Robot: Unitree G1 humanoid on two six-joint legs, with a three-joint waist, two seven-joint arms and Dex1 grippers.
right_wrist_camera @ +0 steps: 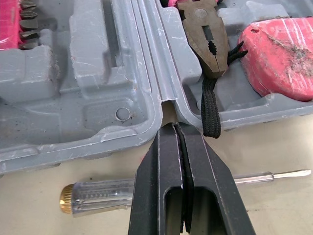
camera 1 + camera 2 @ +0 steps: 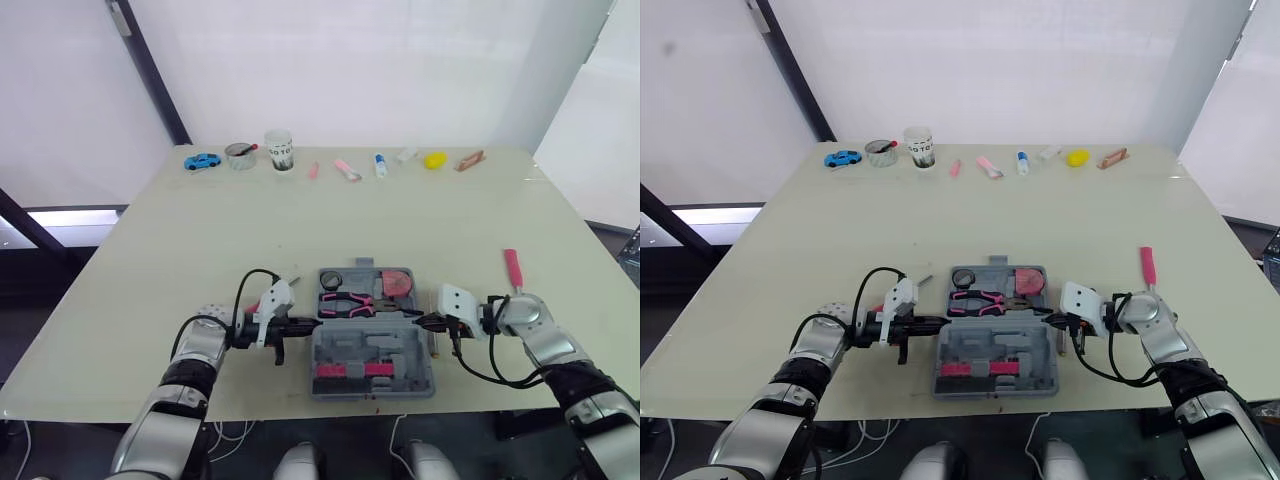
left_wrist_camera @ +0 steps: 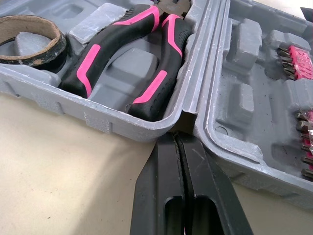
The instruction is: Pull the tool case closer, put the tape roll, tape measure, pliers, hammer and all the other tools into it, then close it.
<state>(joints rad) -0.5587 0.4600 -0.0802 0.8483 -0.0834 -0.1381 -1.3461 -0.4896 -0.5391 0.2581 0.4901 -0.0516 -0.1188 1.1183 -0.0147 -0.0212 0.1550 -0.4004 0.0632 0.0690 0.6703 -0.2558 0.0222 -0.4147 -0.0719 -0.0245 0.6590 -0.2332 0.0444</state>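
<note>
In open tool case (image 2: 400,376): one pliers (image 2: 346,300), one tape roll (image 2: 332,278), one tape measure (image 2: 397,283); left gripper (image 2: 304,326), right gripper (image 2: 426,322) closed.

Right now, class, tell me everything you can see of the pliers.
The pliers have black handles with pink grips and a brownish metal head. They lie flat in a moulded recess of the open grey tool case, handles beside the tape roll, head beside the pink tape measure, a black cord against it.
</note>
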